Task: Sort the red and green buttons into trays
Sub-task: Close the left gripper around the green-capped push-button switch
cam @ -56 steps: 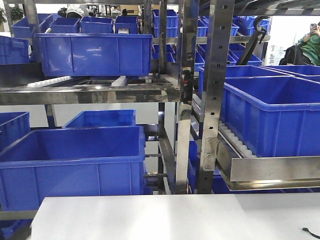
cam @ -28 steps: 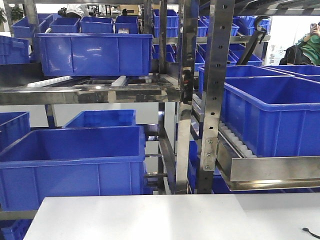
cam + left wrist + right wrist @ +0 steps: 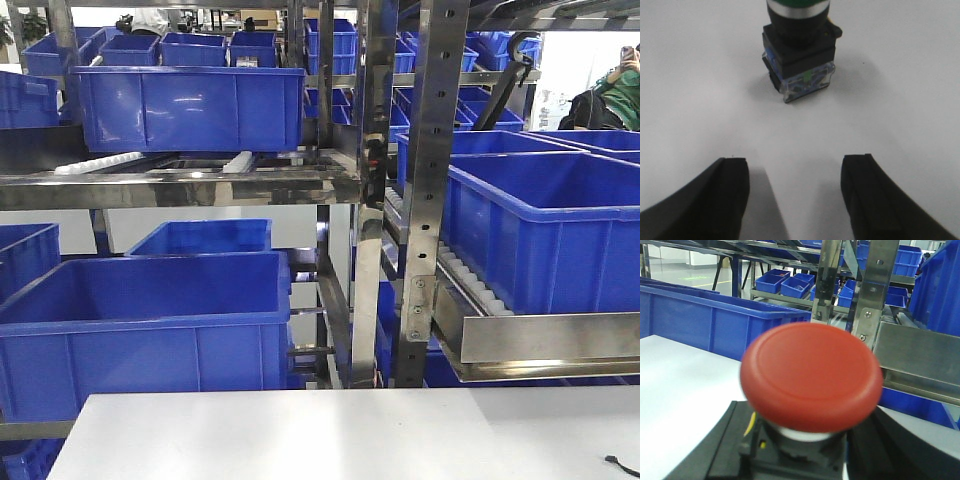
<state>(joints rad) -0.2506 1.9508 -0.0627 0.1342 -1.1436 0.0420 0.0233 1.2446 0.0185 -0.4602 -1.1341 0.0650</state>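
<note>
Left wrist view: the left gripper (image 3: 797, 167) is spread wide and holds nothing, with the green button (image 3: 799, 65) standing on the white table (image 3: 690, 75) just ahead. Right wrist view: the right gripper (image 3: 800, 455) is closed around the dark base of the red button (image 3: 810, 375).

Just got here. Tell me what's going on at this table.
A two-arm robot is sorting push buttons. The right gripper appears closed on the red button, its dark fingers hugging the base on both sides. The left gripper is open above the white table, and the green button stands just ahead of it, untouched, upright on its base. No tray shows in any view.
</note>
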